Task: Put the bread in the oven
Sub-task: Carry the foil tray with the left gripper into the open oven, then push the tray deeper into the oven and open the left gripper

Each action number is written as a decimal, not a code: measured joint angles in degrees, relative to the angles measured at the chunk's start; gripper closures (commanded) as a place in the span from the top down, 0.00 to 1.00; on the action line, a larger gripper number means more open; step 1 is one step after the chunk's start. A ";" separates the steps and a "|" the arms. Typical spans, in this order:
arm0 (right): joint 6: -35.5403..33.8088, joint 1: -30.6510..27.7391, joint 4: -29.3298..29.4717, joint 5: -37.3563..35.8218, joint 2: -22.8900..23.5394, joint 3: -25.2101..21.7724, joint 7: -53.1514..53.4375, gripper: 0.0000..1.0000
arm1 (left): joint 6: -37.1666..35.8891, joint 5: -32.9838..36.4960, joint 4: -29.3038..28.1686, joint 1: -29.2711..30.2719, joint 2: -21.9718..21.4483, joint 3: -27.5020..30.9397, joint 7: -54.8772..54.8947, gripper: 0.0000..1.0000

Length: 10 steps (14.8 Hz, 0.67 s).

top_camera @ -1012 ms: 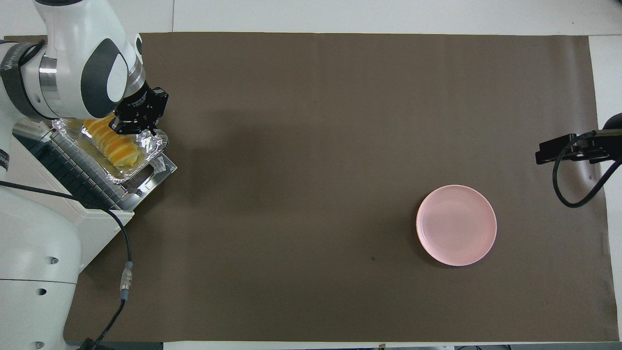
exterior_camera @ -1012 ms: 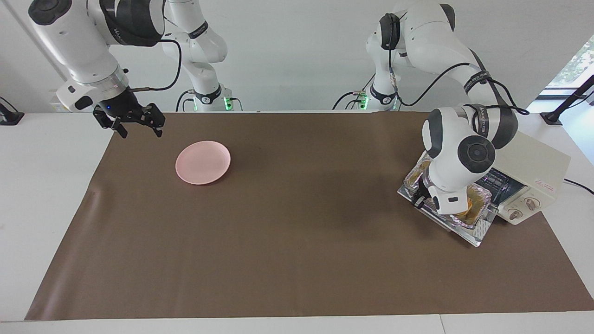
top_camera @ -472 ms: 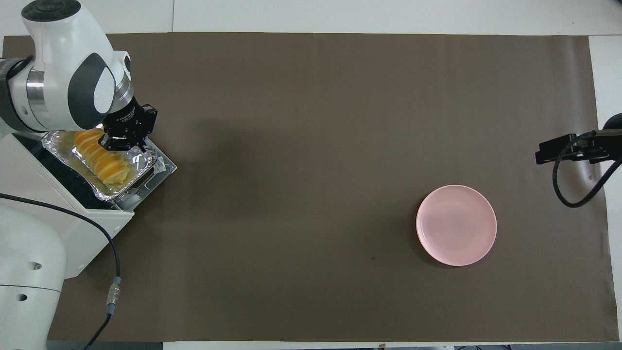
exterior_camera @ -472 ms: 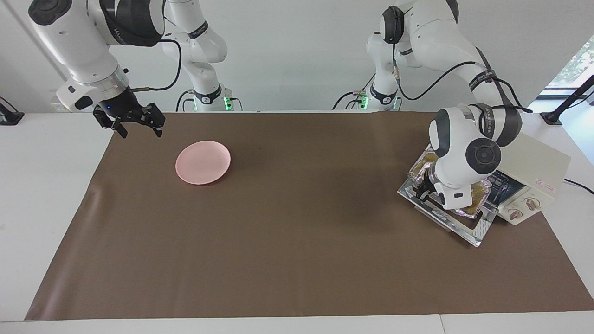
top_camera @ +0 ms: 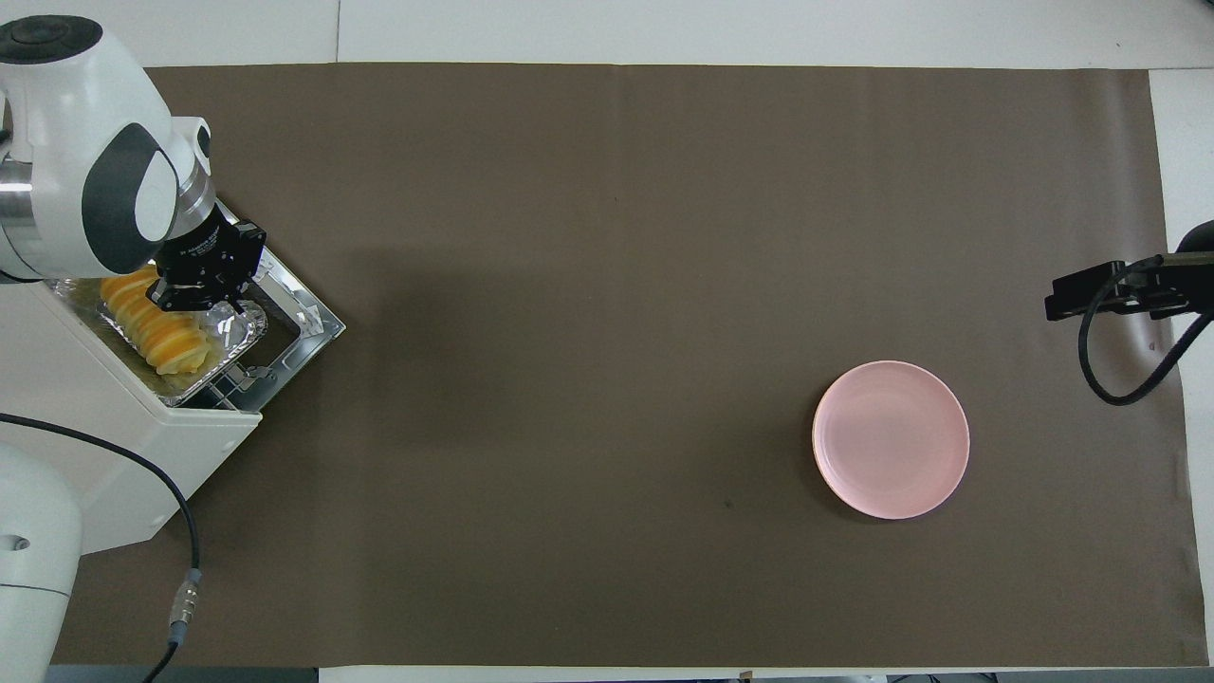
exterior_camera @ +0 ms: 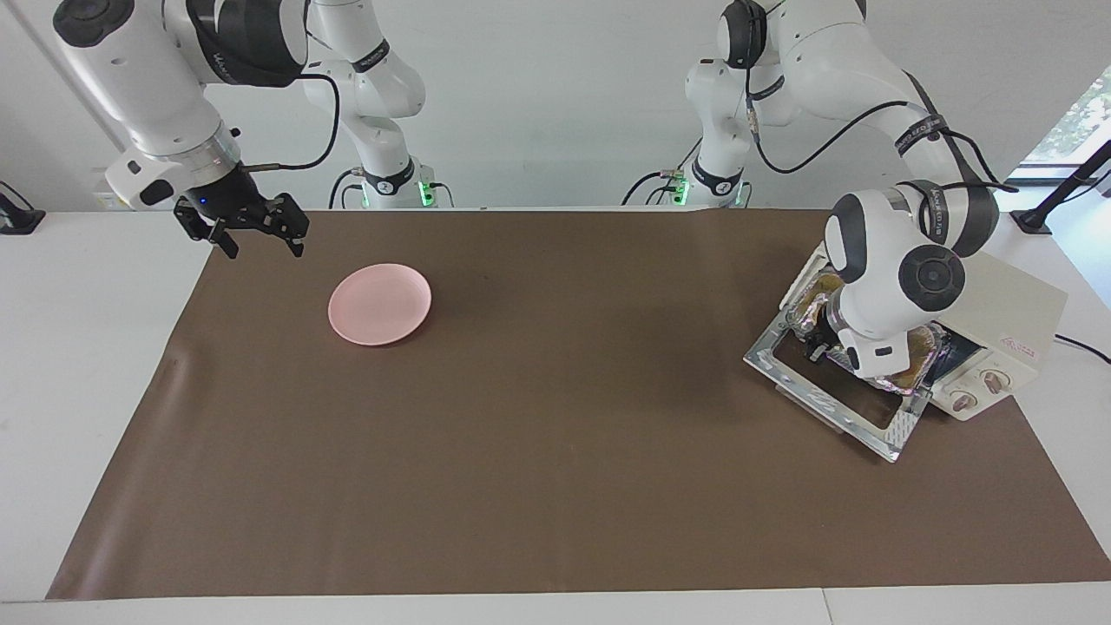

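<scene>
The bread (top_camera: 152, 327), a ridged golden-yellow loaf, lies in a silver foil tray (top_camera: 239, 328). The tray sits mostly inside the mouth of the cream-white oven (top_camera: 114, 446), at the left arm's end of the table. The oven (exterior_camera: 1015, 304) has its glass door (exterior_camera: 833, 408) dropped flat on the mat. My left gripper (top_camera: 204, 285) is shut on the tray's rim at the door side. In the facing view my left gripper (exterior_camera: 820, 347) and wrist hide most of the tray (exterior_camera: 803, 321) and the bread. My right gripper (exterior_camera: 263, 246) is open and empty, waiting above the mat's edge.
A pink round plate (exterior_camera: 379, 304) lies on the brown mat toward the right arm's end; it also shows in the overhead view (top_camera: 892, 439). The open oven door (top_camera: 303, 318) juts onto the mat. A black cable (top_camera: 185, 531) trails beside the oven.
My left gripper has moved toward the oven with the foil tray and bread, sliding them off the open door into the oven's mouth. The door's glass now lies partly bare. The right arm has not moved.
</scene>
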 measured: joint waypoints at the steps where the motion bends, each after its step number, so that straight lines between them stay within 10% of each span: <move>1: 0.00 0.00 0.00 0.00 0.00 0.00 0.00 1.00 | 0.33 0.21 -0.77 0.13 -0.30 0.02 0.02 0.00; 10: 0.00 0.00 0.00 0.00 0.00 0.00 0.00 1.00 | 2.69 2.37 -5.73 1.84 -3.73 0.25 2.76 0.00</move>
